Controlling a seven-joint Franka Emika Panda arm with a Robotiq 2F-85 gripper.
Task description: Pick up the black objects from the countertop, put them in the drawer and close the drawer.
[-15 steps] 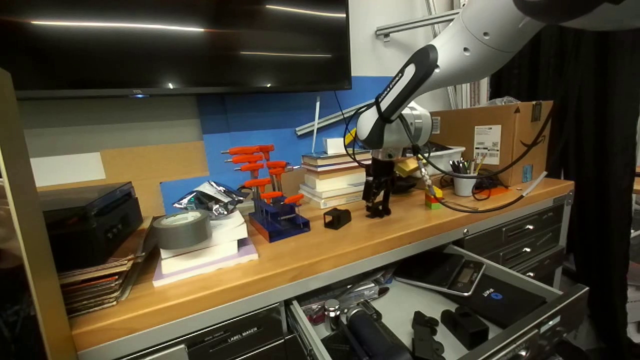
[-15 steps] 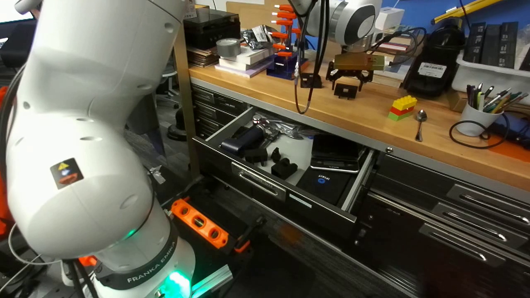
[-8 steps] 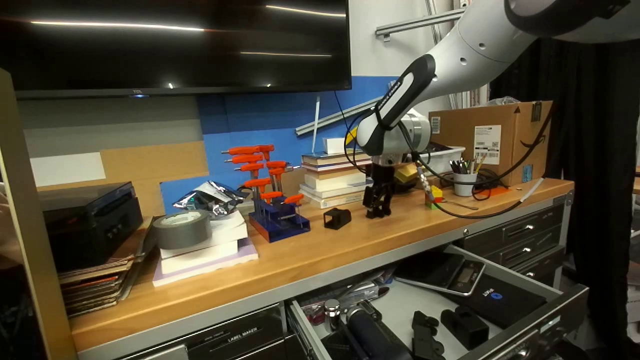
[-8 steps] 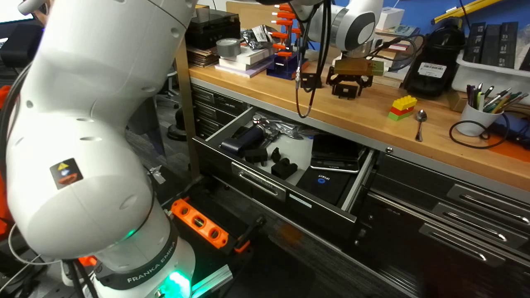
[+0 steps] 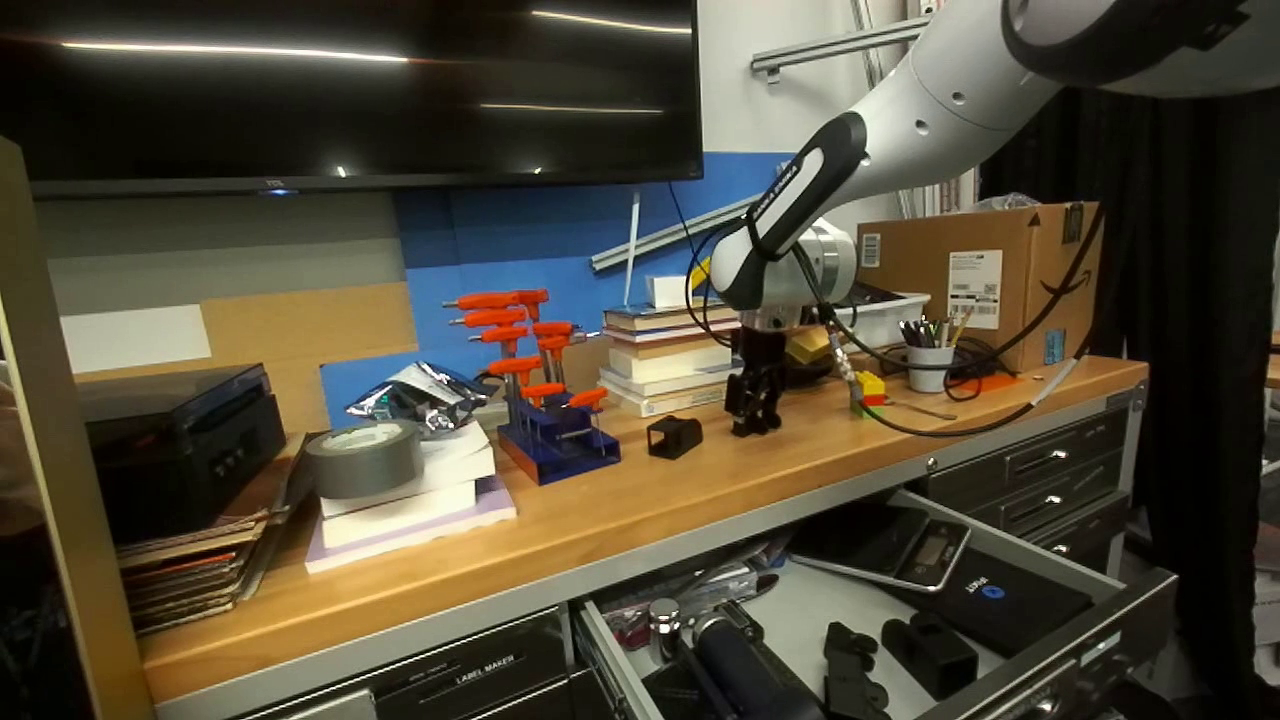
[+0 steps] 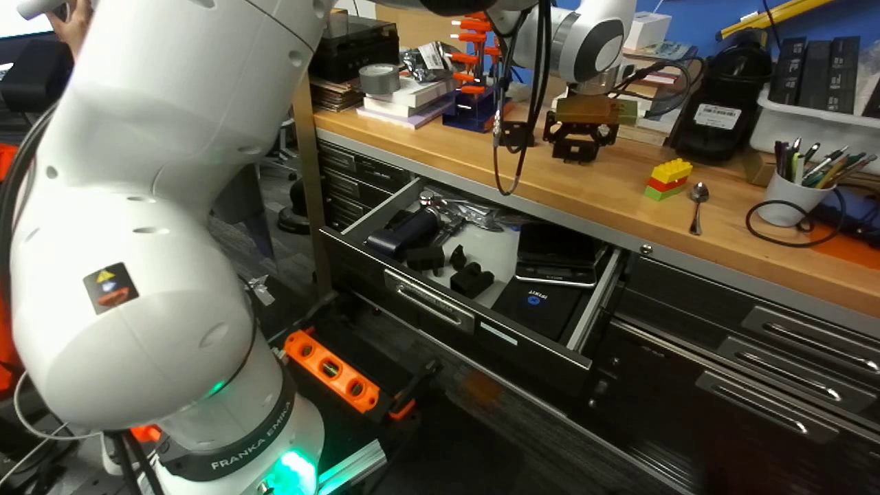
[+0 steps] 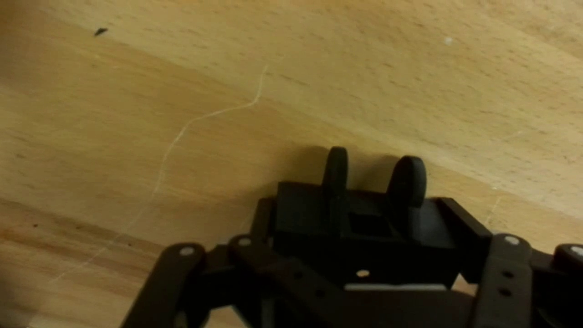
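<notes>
- Black objects [image 5: 676, 437]: we see one on the countertop [image 5: 640, 495], near the blue rack [image 5: 570, 462].
- Gripper [image 7: 357, 205]: we find it clamped on a second block [image 7: 369, 255].
- Drawer [image 6: 364, 275]: standing open; we note further black pieces [image 6: 471, 280] inside.

Hollow black block [image 5: 676, 437] rests on the light-brown wood countertop [image 5: 600, 512], matte, squarish opening at one end; near it but apart is the tabbed black block [image 7: 364, 253], two thin round-ended tabs side by side with a small dark slot between, and I can't tell if it touches the wood. Drawer [image 6: 496, 258] below is pulled well open, dark front, pale floor. In there, toward the front: a notched black piece [image 5: 845, 668] and a stubby black piece [image 5: 930, 655], just beside each other, both lying on the drawer floor.
</notes>
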